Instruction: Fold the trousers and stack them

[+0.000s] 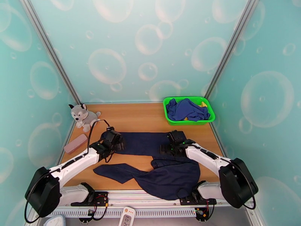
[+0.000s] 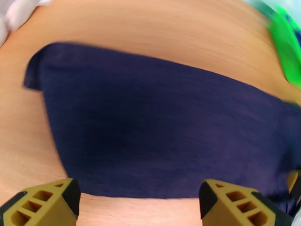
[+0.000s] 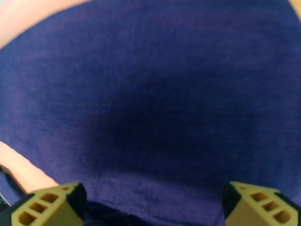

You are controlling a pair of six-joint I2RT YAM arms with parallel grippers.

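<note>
Top view: trousers (image 1: 169, 176) lie on the table (image 1: 143, 117), nearer you than the basket (image 1: 188, 121) and to its left. One leg lies flat in a band. The other leg and the waist are bunched further from the basket, and the waist reaches the table's near edge. Left gripper (image 1: 114, 142) sits at the end of the band far from the basket, right gripper (image 1: 169, 145) at the end closer to it. You can't read the jaws from here.

Left wrist view: blurred. Left gripper (image 2: 139, 196) has its jaws spread wide with nothing between them, above the trousers (image 2: 158, 129). The leg's edge is just past the fingertips, and the basket (image 2: 288, 53) is far right.

Right wrist view: also blurred. Right gripper (image 3: 152, 198) has its jaws released, wide over the cloth (image 3: 158, 110), gripping nothing.

Risks, as I judge them:
- Neither side has a hold, so if you close off the edge you'll likely pinch one layer or miss, and the fold comes out skewed.
- The bunched leg is creased, so folding over it probably locks in a lump and the stack won't sit flat.
- If you pull away from the basket, the waist may slide off the near edge.
- The two arms are well apart, and uneven lifts would twist the band.
</note>
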